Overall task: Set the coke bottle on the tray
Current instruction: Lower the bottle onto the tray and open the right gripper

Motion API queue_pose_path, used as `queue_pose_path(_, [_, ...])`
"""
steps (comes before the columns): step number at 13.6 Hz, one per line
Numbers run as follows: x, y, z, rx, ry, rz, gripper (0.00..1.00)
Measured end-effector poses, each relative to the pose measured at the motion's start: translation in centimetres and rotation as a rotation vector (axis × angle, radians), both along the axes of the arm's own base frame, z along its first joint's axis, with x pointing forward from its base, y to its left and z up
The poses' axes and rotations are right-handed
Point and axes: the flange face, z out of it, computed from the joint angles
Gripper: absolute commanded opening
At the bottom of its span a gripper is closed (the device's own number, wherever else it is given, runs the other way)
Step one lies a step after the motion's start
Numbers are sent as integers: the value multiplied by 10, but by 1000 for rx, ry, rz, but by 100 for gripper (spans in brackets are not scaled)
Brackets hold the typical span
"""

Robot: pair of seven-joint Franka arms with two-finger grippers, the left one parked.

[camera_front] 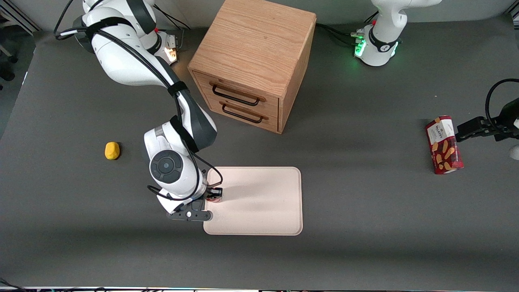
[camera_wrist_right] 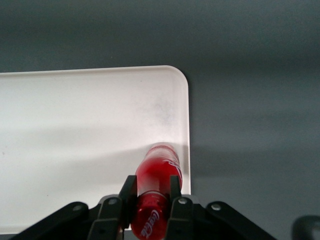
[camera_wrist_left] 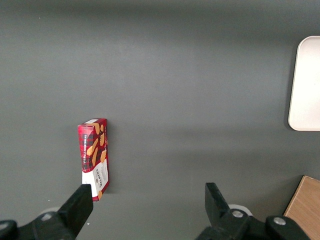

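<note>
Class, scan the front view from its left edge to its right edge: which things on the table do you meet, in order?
Yellow lump → pincer gripping the coke bottle → tray → snack box. The cabinet overlaps the tray sideways, so it is left out.

In the front view the tool (camera_front: 213, 194) hides most of the coke bottle (camera_front: 214, 199); whether the bottle touches the tray (camera_front: 259, 202) is unclear.

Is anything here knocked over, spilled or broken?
Nothing stands out. The gripper holds the coke bottle over the tray near one edge. No spill shows. The snack box lies flat toward the parked arm's end, seemingly undamaged.
</note>
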Motion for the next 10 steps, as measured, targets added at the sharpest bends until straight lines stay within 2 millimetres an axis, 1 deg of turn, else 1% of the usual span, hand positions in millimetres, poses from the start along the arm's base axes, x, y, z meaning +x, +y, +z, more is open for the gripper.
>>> queue_pose_path(1, [0,0,0,0,0,0,53])
queue_pose_path(2, [0,0,0,0,0,-1,73])
queue_pose_path(3, [0,0,0,0,-1,-3,86])
queue_pose_path(4, [0,0,1,1,-3,-11,95])
queue_pose_path(5, [1,0,1,2,-5,-21,100])
queue_pose_path(8, [2,0,6,7,-13,-34,100])
queue_pose_path(10, [2,-1,21,13,-29,-37,100])
